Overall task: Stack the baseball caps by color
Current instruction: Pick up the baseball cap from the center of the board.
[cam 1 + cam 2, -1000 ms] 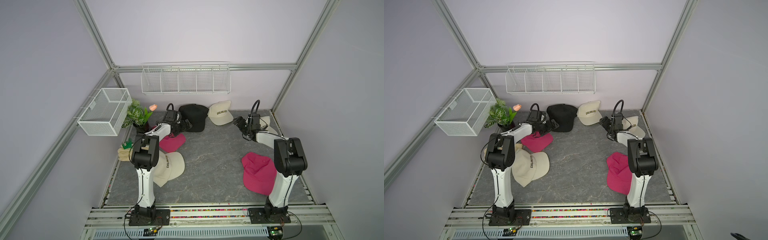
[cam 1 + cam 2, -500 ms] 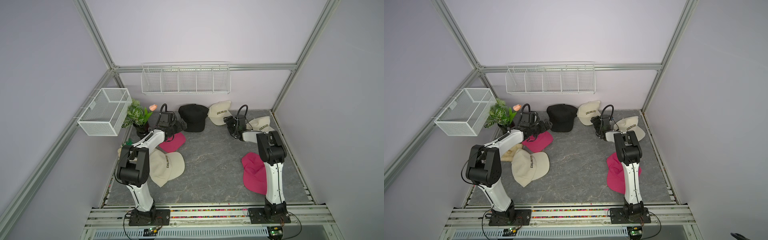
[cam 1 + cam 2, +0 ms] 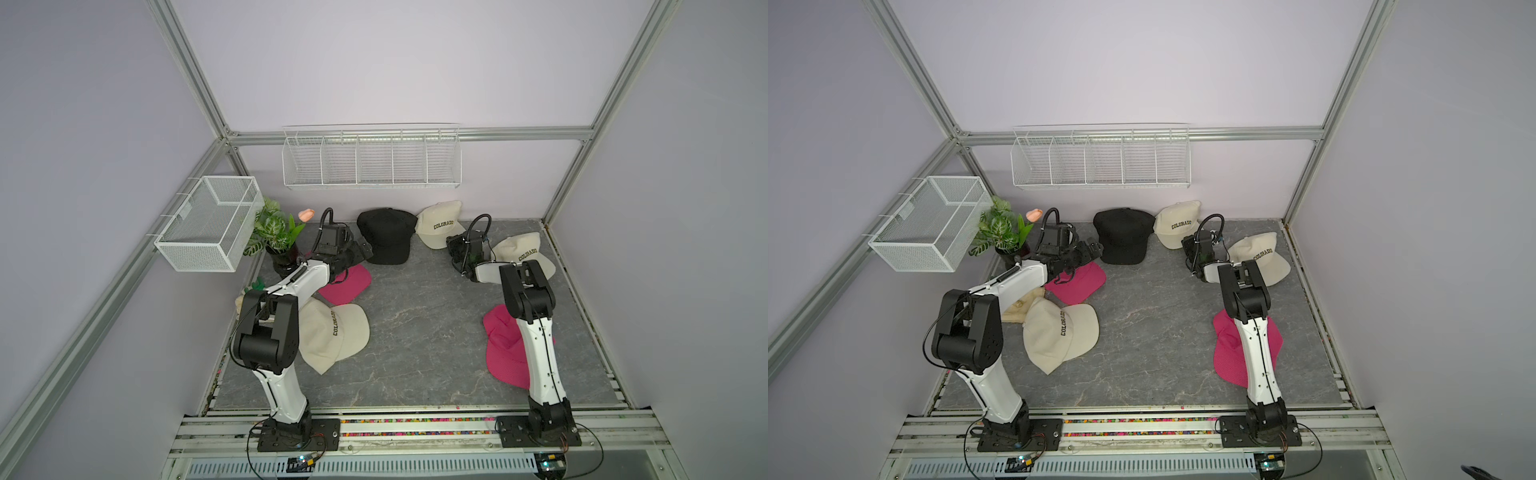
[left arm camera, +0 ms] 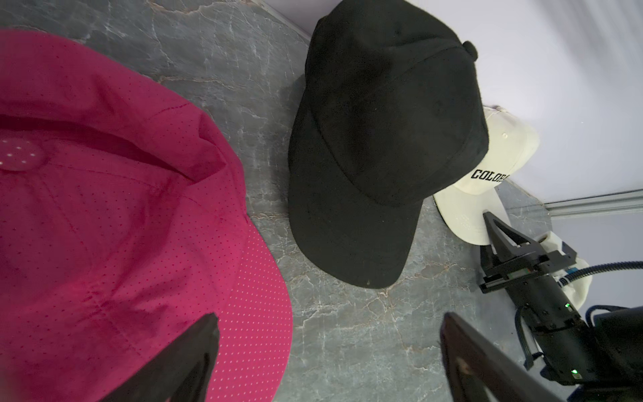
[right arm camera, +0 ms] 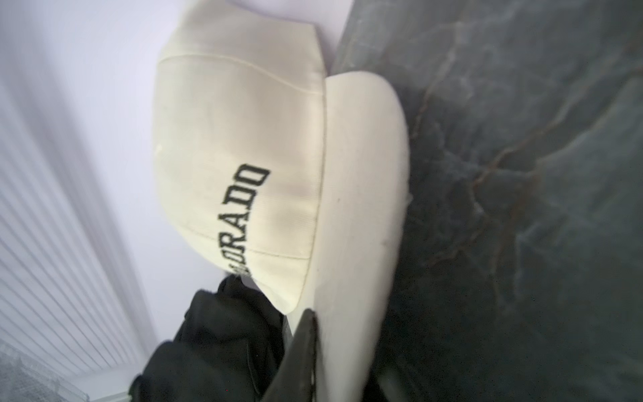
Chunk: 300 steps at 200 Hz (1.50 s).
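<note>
Grasping — right end effector (image 4: 489,220) clamped on the cream cap (image 4: 494,153), upper right; left end effector (image 4: 328,351) apart. Next — probably lift it onto the second cream cap (image 3: 524,254).

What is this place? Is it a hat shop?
Probably not a shop: it looks like a robot practice booth in a lab. The left arm and right arm are bolted along the front of a grey table, and a metal frame with plain walls boxes it in.
</note>
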{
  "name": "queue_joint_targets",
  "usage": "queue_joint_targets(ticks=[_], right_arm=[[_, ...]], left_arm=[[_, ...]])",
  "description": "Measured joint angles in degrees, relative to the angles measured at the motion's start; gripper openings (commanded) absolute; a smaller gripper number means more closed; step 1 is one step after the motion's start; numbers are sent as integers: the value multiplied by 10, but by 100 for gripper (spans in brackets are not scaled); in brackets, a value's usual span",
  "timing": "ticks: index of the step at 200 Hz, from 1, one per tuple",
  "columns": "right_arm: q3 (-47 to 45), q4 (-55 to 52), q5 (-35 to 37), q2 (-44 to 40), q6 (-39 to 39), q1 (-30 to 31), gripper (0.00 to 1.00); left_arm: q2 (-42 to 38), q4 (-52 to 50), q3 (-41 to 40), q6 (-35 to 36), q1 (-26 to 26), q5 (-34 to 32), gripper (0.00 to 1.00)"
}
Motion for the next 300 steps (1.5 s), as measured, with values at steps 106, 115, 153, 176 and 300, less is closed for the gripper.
queue_joint_targets(ticks=[106,115,153,176,300], right_arm=[[-338,84,158,-341,-69,32,7],[-363,88,162,-366,-70,43,7],[-442,109,184,-451,-68,105,7],[-459,144,183,-467,-57,129,7],[-475,329,192,-477,-78,175,7]], left_arm=[[-11,80,-48,-46,-23,9,100],[-11,94,-52,-57,-27,14,100],[-11,197,-61,-111,-55,68,100],[-10,297,-69,-152,-95,110,99],[68,573,-23,-282,-175,198,95]])
